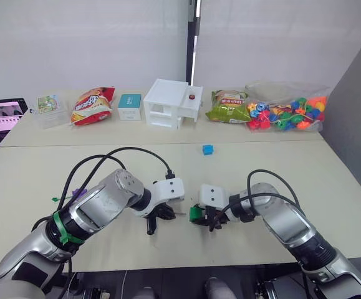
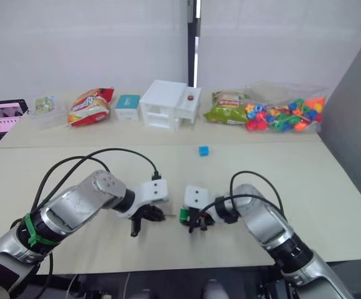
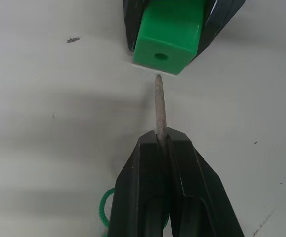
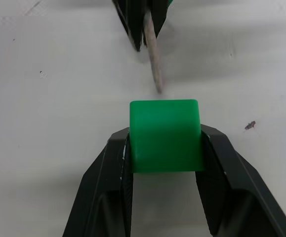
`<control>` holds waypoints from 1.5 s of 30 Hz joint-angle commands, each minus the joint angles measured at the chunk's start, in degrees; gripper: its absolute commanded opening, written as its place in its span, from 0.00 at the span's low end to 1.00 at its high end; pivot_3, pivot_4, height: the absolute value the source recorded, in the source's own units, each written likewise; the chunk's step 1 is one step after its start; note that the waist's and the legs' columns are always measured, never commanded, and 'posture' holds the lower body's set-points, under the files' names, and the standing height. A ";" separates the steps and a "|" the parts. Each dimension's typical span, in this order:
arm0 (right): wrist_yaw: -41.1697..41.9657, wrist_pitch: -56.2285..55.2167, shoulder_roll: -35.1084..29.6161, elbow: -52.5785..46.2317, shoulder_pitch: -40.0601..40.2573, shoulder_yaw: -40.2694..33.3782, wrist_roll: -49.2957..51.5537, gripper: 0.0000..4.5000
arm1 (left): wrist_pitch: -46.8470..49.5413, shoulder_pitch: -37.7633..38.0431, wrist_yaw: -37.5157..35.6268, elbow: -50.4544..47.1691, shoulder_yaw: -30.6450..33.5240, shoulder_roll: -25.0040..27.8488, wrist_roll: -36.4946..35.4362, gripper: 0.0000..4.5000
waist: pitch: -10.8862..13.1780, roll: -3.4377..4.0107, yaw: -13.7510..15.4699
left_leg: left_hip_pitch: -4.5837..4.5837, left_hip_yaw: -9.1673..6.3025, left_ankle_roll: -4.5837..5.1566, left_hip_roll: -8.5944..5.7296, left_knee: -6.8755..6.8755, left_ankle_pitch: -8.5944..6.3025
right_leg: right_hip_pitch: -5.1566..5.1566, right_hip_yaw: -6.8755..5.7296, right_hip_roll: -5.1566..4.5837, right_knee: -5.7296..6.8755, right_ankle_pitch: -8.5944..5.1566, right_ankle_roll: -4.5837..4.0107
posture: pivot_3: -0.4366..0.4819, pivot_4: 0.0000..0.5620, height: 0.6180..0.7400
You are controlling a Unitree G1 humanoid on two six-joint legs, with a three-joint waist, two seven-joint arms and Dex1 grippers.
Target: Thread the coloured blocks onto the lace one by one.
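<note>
Left gripper [image 3: 163, 143] pinches lace tip [image 3: 159, 103], pointing at green block [image 3: 168, 37] hole.

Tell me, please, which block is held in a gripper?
The green block, clamped in the right gripper facing the lace tip. The blue block lies loose on the table, far from both grippers.

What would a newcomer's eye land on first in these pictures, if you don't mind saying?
Probably the meeting at the table's near edge: the right gripper clamps a green block, hole facing the lace tip pinched in the left gripper, just short of entering. Next, the lone blue block mid-table and the bag of bright beads at the far right.
</note>
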 commanded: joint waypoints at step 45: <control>-1.26 5.01 -0.17 -2.81 -1.78 3.69 0.04 0.27 | 2.34 1.35 2.85 -1.84 5.31 -4.28 -8.91 0.00 | 0.00 0.00 0.41 | -0.01 0.01 0.00 -0.04 0.03 0.00 | 0.04 -0.01 -0.06 -0.02 0.00 0.00 | 0.48 0.27 1.00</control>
